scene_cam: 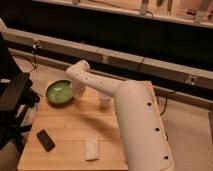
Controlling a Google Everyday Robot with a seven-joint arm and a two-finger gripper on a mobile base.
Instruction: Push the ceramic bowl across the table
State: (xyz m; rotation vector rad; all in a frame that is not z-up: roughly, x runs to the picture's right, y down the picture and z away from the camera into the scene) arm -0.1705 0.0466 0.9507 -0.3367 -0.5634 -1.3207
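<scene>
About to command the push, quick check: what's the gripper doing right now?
Gripper: down at the table beside the right edge of the green bowl; open or closed cannot be told, and no hold on anything shows.

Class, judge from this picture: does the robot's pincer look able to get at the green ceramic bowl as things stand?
Probably yes. The pincer hangs just right of the ceramic bowl, with nothing between them. The phone and white packet lie well clear, nearer the camera.

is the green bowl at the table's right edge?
No, the ceramic bowl sits near the table's far left corner, with the gripper just to its right.
</scene>
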